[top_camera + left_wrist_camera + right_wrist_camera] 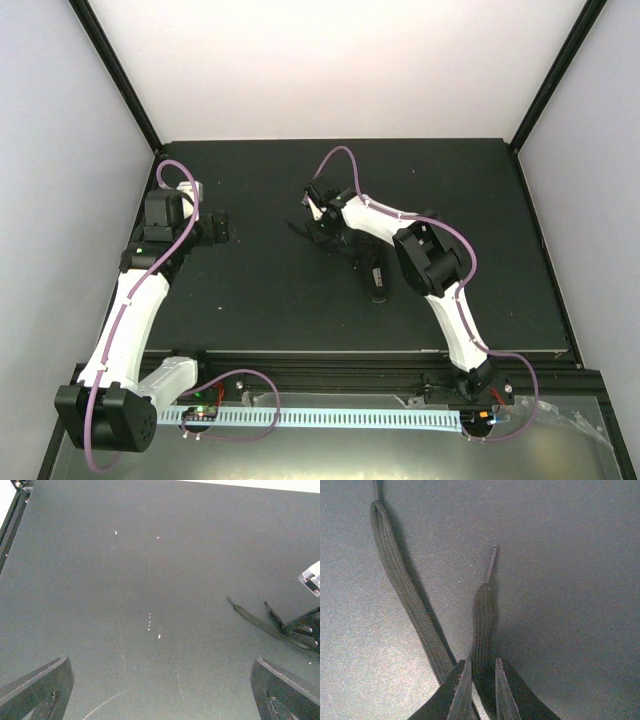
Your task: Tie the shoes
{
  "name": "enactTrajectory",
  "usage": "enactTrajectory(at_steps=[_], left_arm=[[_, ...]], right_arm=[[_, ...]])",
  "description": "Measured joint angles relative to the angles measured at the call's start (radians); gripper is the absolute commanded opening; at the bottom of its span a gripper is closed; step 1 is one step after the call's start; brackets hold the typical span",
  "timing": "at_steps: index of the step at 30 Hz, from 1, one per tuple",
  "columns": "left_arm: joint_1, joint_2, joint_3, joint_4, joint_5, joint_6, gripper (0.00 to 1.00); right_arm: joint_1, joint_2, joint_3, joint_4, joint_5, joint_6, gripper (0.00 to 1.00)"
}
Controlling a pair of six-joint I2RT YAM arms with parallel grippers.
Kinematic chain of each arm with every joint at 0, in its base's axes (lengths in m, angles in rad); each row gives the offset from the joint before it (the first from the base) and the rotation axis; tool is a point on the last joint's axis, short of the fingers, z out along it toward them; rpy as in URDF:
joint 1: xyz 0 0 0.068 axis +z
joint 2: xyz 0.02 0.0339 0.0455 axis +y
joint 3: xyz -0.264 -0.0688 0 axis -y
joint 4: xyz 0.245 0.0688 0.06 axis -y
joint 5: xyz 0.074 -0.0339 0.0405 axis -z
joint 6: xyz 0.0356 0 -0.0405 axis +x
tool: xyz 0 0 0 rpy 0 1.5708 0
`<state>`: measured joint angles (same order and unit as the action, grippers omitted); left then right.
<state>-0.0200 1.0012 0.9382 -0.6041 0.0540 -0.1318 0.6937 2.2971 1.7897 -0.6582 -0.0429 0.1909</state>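
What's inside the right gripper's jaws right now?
The right gripper pinches one black lace, its tip pointing away. A second lace runs alongside and disappears behind the gripper; whether it is caught too is covered.

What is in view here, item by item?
shoe: one, black, on the table right of centre, partly under the right arm
laces: two ends, black, flat on the table, up-left of the shoe in the top view
table: one, black top
walls: white, on three sides
arms: two, white and black, purple cables
left hand: open, over bare table left of the laces
right hand: shut on one lace end
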Motion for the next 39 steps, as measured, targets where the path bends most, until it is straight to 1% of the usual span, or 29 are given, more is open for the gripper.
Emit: enactTrajectory(at_steps=[2, 3, 10, 13, 14, 17, 19, 21, 24, 26, 29, 30, 31, 32, 33, 34, 35, 36, 39], left_arm=[[0.0, 0.0, 0.0, 0.0, 0.0, 0.0, 0.99], [0.0, 0.0, 0.0, 0.0, 0.0, 0.0, 0.99], [0.0, 0.0, 0.0, 0.0, 0.0, 0.0, 0.99], [0.0, 0.0, 0.0, 0.0, 0.0, 0.0, 0.99], [0.0, 0.0, 0.0, 0.0, 0.0, 0.0, 0.99], [0.0, 0.0, 0.0, 0.0, 0.0, 0.0, 0.99], [0.0, 0.0, 0.0, 0.0, -0.001, 0.0, 0.99], [0.0, 0.0, 0.0, 0.001, -0.001, 0.0, 0.99], [0.0, 0.002, 0.0, 0.003, 0.0, 0.0, 0.99], [0.0, 0.003, 0.0, 0.003, 0.001, 0.0, 0.99], [0.0, 0.01, 0.0, 0.003, 0.014, 0.0, 0.99], [-0.001, 0.013, 0.0, 0.004, 0.022, 0.0, 0.99], [-0.003, 0.015, 0.0, 0.006, 0.029, -0.001, 0.99], [-0.009, 0.02, 0.0, 0.008, 0.039, -0.001, 0.99], [-0.013, 0.023, 0.0, 0.008, 0.05, -0.001, 0.99], [-0.02, 0.03, 0.001, 0.005, 0.07, -0.002, 0.99], [-0.025, 0.035, 0.002, 0.002, 0.089, -0.002, 0.99], [-0.029, 0.04, 0.003, -0.001, 0.107, -0.002, 0.99], [-0.035, 0.034, 0.008, -0.008, 0.134, 0.002, 0.99]], right_arm=[[0.0, 0.0, 0.001, 0.0, 0.005, 0.003, 0.03], [0.0, 0.001, 0.001, 0.0, 0.007, 0.008, 0.02], [0.0, -0.008, 0.0, -0.001, 0.01, 0.027, 0.01], [0.0, -0.066, -0.021, 0.001, 0.024, 0.036, 0.02], [0.0, -0.103, -0.041, 0.003, 0.035, 0.04, 0.02], [-0.005, -0.297, -0.153, 0.03, 0.081, 0.058, 0.02], [-0.022, -0.491, -0.277, 0.072, 0.106, 0.08, 0.02], [-0.067, -0.66, -0.382, 0.107, 0.125, 0.103, 0.01], [-0.213, -0.903, -0.587, 0.175, 0.152, 0.157, 0.02], [-0.322, -1.009, -0.728, 0.198, 0.175, 0.199, 0.02], [-0.423, -1.086, -0.907, 0.202, 0.195, 0.254, 0.02], [-0.439, -1.101, -0.962, 0.203, 0.198, 0.271, 0.09], [-0.449, -1.112, -1.015, 0.198, 0.2, 0.29, 0.23], [-0.455, -1.12, -1.051, 0.189, 0.203, 0.307, 0.42], [-0.459, -1.126, -1.07, 0.177, 0.208, 0.32, 0.59], [-0.46, -1.136, -1.081, 0.166, 0.214, 0.329, 0.7], [-0.46, -1.157, -1.086, 0.158, 0.219, 0.327, 0.76], [-0.46, -1.189, -1.088, 0.16, 0.221, 0.32, 0.79], [-0.46, -1.331, -1.074, 0.188, 0.209, 0.252, 0.79]])
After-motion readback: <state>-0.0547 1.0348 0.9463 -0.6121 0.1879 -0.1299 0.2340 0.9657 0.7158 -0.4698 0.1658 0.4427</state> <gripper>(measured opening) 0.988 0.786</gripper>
